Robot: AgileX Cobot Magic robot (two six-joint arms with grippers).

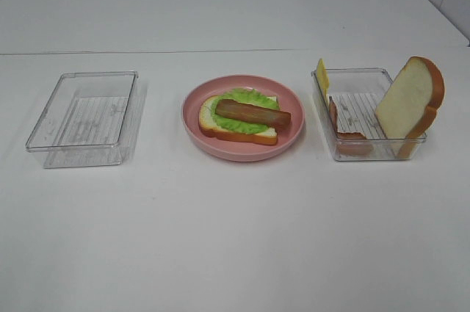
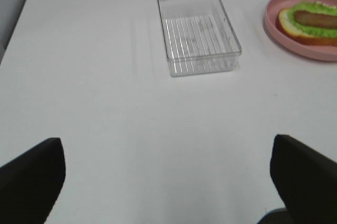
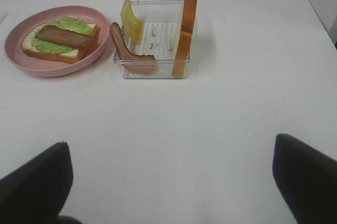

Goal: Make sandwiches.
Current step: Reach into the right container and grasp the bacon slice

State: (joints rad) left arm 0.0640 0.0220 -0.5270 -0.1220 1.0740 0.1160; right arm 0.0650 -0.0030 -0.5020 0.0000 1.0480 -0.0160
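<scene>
While both left and right jaws hang wide apart, gripping nothing, the half-built sandwich (image 1: pixel 239 120) sits on the plate (image 1: pixel 192 117): bread (image 1: pixel 208 125), lettuce (image 1: pixel 253 125), bacon (image 1: pixel 252 113) on top. Right of the plate, a tray (image 1: pixel 367 152) holds a leaning slice (image 1: pixel 407 99), cheese (image 1: pixel 322 73) and another strip (image 1: pixel 352 142). Left of the plate stands a second tray (image 1: pixel 81 114) on the surface (image 1: pixel 235 238).

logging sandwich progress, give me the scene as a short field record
stack: bread slice, lettuce on it, bacon strip on top, all on pink plate
right tray: cheese slice, second bacon strip, second bread slice leaning upright
left tray: nothing in it
left claw: open, holding nothing
right claw: open, holding nothing
not yet stacked: cheese, second bread
</scene>
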